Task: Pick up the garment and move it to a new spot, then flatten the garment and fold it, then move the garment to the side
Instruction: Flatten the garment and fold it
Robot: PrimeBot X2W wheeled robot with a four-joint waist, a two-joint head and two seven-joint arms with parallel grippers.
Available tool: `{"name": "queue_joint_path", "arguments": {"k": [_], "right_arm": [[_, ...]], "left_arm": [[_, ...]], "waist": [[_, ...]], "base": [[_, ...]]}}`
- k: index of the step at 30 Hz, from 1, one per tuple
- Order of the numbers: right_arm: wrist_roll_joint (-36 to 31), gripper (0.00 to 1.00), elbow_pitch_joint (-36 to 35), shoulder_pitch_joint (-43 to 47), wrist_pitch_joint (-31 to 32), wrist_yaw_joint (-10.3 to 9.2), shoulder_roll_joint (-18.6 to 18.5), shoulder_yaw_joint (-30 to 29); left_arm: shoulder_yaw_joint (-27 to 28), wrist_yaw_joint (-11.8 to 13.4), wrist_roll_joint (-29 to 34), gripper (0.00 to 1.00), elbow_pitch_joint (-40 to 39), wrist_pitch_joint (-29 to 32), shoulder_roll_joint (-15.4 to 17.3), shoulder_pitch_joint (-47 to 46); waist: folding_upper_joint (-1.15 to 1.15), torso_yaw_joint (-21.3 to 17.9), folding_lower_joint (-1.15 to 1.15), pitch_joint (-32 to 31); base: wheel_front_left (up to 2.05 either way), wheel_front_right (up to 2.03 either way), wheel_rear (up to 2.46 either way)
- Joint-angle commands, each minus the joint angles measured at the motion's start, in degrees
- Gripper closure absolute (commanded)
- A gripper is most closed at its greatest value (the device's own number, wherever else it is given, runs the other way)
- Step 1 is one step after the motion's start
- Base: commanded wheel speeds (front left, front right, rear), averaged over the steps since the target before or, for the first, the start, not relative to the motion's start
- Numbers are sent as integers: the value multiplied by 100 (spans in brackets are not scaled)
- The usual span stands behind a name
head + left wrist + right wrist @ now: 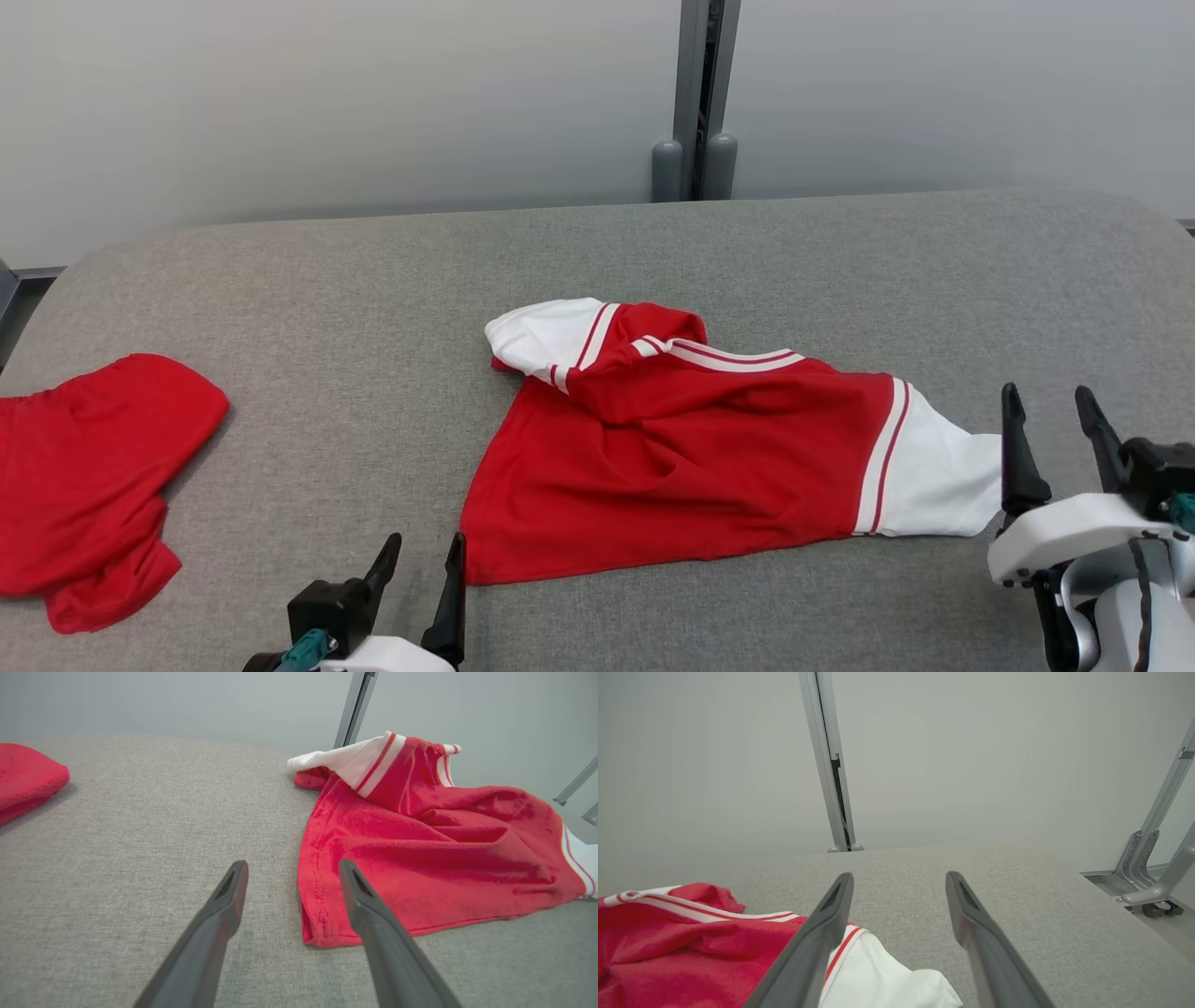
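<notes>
The garment [709, 448] is a red shirt with white sleeves and red-and-white stripes, lying rumpled in the middle of the grey table [373, 308]. One white sleeve points right, the other is bunched at the upper left. My left gripper [425, 560] is open at the bottom edge, just left of the shirt's near-left hem corner [317, 938]. My right gripper [1050, 411] stands open beside the tip of the right white sleeve [887, 984], holding nothing. In the right wrist view the sleeve lies under and left of my fingers [831, 924].
A second red cloth [84, 476] lies crumpled at the table's left edge, also seen as a red cloth [23, 779] in the left wrist view. A grey wall with a metal post [695, 103] stands behind the table. Metal frame legs [1153, 858] show off the table's right end.
</notes>
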Motion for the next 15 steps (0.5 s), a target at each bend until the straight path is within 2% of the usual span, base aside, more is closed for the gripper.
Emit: {"name": "queue_joint_path", "arguments": {"k": [1,7,15], "right_arm": [[-8,0,9,74,-3,-1,-30,15],[-21,0,88,171,-3,-1,-30,-55],[-261,0,26,140,-3,-1,-28,-452]], "left_arm": [[0,-31,-19,0,12,-2,24,-34],[-118,-115,-230,0,121,-2,24,-169],[-215,-20,-330,0,632,-2,28,-346]], "waist": [[0,-22,0,26],[0,-185,0,258],[0,-479,0,493]], "base": [[0,0,0],[0,0,0],[0,0,0]]}}
